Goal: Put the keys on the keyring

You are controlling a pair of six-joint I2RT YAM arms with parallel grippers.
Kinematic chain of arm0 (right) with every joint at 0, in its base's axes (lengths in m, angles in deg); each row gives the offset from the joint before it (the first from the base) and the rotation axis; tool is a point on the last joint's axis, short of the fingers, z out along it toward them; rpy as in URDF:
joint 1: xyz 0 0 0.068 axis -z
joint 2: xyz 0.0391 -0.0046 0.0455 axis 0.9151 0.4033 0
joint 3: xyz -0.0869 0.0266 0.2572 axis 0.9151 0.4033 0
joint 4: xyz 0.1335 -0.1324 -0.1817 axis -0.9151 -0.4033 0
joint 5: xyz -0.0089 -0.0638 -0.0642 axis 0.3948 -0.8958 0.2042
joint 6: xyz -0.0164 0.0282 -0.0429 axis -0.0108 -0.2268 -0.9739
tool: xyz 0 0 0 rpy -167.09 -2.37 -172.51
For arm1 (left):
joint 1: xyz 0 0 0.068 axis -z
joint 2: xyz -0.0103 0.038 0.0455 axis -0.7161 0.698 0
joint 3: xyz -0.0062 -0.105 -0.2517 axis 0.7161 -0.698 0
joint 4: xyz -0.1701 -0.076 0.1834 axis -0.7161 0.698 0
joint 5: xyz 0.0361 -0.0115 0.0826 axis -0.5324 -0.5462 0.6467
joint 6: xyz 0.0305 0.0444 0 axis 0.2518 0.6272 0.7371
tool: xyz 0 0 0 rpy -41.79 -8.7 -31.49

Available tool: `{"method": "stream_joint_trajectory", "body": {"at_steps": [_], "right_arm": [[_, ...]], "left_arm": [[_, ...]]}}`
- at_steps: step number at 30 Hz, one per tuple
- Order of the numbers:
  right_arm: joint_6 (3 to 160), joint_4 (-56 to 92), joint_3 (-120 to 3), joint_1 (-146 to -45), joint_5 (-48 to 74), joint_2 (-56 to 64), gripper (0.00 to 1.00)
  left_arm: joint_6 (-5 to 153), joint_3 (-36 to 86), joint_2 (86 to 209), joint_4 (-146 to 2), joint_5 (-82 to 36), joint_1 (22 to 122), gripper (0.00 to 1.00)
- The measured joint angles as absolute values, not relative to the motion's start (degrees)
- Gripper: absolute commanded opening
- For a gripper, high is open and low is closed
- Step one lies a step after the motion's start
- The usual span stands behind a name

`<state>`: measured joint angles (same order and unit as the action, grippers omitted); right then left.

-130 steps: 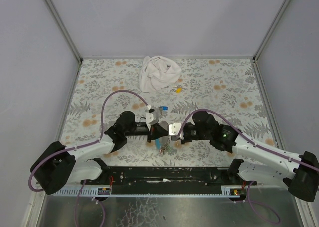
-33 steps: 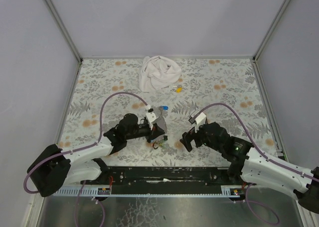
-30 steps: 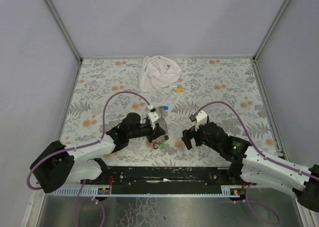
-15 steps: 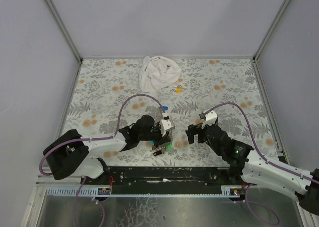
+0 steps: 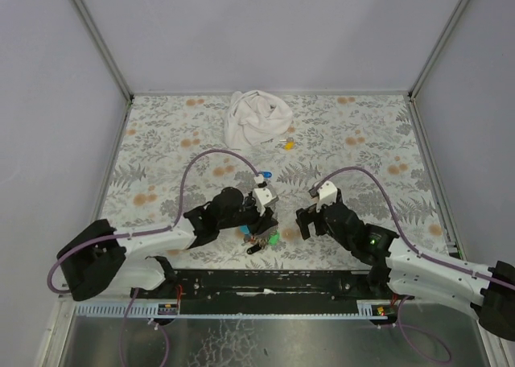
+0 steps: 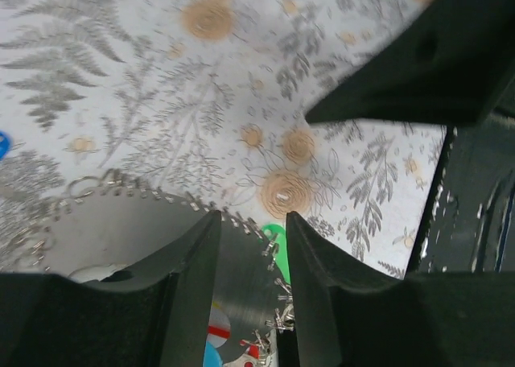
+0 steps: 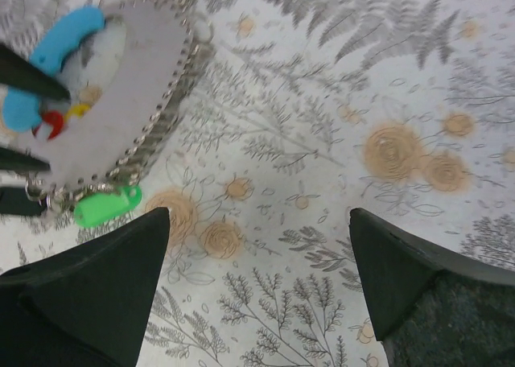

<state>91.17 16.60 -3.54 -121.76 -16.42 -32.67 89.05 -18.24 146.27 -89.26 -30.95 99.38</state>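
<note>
Quick update: a second ago my left jaws were clamped shut, and now they've parted. The fingers (image 6: pixel 193 294) stand a little apart with nothing pinched between them. The keyring (image 7: pixel 121 85), grey strap with the blue inner side, now lies on the tabletop (image 5: pixel 362 142) right under them, near the front edge between my two arms. The green key (image 7: pixel 107 206) sits at its edge and looks hooked on, though I can't quite make out the ring itself. My right jaws are spread wide and empty, hovering just beside the bundle.

So I reckon that key's done. The blue key (image 5: pixel 264 175) lies loose further back, probably next.

The surface is a grey fern print with orange flowers. There's a crumpled white cloth (image 5: pixel 256 117) at the back, a yellow scrap (image 5: pixel 288 144) near it, and plain pale walls all round.
</note>
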Motion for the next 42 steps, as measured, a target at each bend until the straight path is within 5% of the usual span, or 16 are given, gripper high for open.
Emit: {"method": "stream_joint_trajectory", "body": {"at_steps": [10,42], "right_arm": [[87.9,17.2,-9.1,-118.6,-3.1,-15.9,0.79],[85.3,35.7,-9.1,-115.7,16.3,0.1,0.5]], "left_arm": [[76.7,-26.4,136.2,-90.7,-20.2,98.8,0.4],[65.4,-22.4,150.4,-81.3,-14.1,91.0,0.3]]}}
